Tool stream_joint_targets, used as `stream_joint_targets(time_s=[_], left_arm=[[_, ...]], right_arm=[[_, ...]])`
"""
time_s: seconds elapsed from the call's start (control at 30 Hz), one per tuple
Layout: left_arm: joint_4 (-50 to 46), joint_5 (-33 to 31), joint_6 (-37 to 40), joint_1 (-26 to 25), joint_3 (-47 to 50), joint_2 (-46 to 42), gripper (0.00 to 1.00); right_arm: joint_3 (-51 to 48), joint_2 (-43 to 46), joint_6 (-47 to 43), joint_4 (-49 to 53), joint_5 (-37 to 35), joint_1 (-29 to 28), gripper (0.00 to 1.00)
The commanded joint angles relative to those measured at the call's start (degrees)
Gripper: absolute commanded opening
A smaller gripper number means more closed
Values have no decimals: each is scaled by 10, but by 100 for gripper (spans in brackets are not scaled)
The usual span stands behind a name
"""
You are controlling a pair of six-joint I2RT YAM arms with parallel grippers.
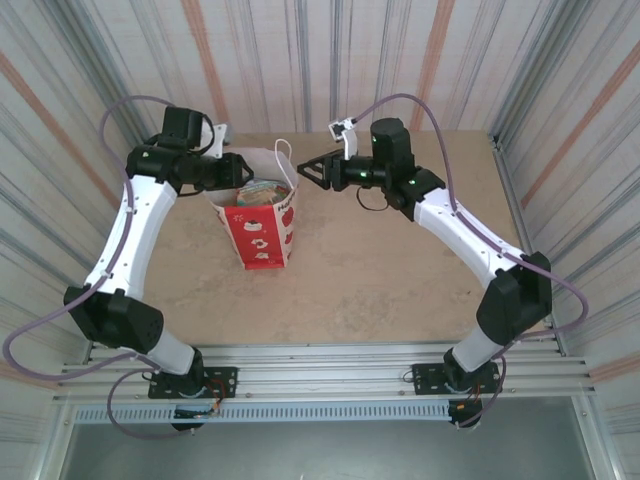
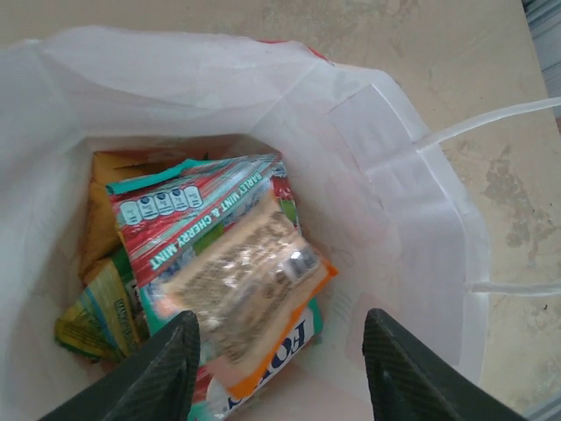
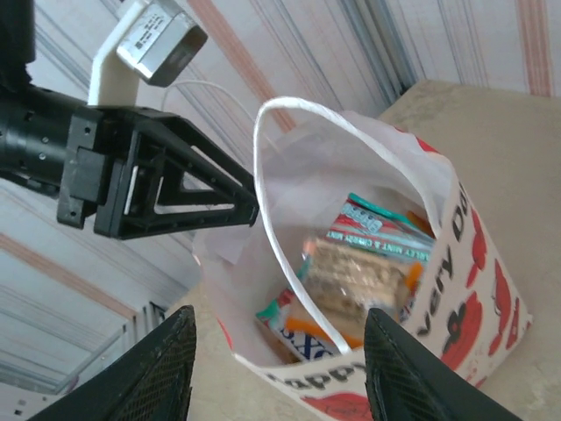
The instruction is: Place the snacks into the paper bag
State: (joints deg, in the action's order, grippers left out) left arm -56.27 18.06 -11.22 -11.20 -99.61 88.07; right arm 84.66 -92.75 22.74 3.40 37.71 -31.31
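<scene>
The paper bag (image 1: 262,238), white with red apple prints, stands upright on the table. My left gripper (image 1: 238,172) hangs over its mouth, open (image 2: 280,351), gripping nothing. Below it an orange packet (image 2: 245,281) looks blurred and lies loose on top of a red and green packet (image 2: 197,215) and yellow packets (image 2: 96,307) inside the bag. My right gripper (image 1: 305,168) is open beside the bag's right rim (image 3: 280,351). A white cord handle (image 3: 280,246) loops up in front of its fingers, not gripped. The snacks (image 3: 368,272) lie in the bag (image 3: 473,263).
The bag's white inner wall (image 2: 394,175) and second cord handle (image 2: 491,123) rise on the right in the left wrist view. One black finger of the left gripper (image 3: 193,189) reaches over the bag's rim. Striped curtain walls (image 1: 320,60) enclose the beige table (image 1: 400,270).
</scene>
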Motion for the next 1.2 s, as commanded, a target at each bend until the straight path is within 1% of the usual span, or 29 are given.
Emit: stream_joint_targets(time_s=[0.0, 0.13, 0.27, 0.5, 0.63, 0.7, 0.73, 0.8, 1.03, 1.07, 1.1, 1.17], left_arm=[[-21, -23, 12, 5, -30, -35, 55], [-21, -58, 13, 5, -32, -83, 59], [-31, -115, 15, 6, -30, -121, 61], [-37, -174, 11, 20, -12, -142, 66], [-39, -181, -2, 49, 0, -140, 68], [-38, -174, -2, 62, 5, -133, 68], [-38, -168, -2, 68, 7, -129, 68], [-37, -162, -1, 73, 11, -121, 68], [-20, -150, 3, 75, 19, -108, 68], [-20, -149, 5, 75, 18, -107, 67], [-20, -147, 6, 75, 17, -106, 67], [-19, -145, 7, 75, 15, -105, 67]], right_arm=[[47, -32, 25, 25, 18, -10, 53], [94, -67, 40, 30, 34, -20, 55], [136, -98, 44, 40, 33, -27, 57], [191, -142, 48, 60, 24, -31, 58], [218, -164, 51, 64, 29, -34, 58], [223, -175, 54, 66, 32, -36, 56], [247, -180, 54, 68, 32, -37, 53], [255, -187, 55, 73, 32, -37, 41], [236, -166, 38, 80, 15, -38, 8], [233, -158, 36, 75, 10, -38, 5], [209, -149, 33, 69, 6, -37, 1], [189, -130, 28, 62, -6, -38, 0]])
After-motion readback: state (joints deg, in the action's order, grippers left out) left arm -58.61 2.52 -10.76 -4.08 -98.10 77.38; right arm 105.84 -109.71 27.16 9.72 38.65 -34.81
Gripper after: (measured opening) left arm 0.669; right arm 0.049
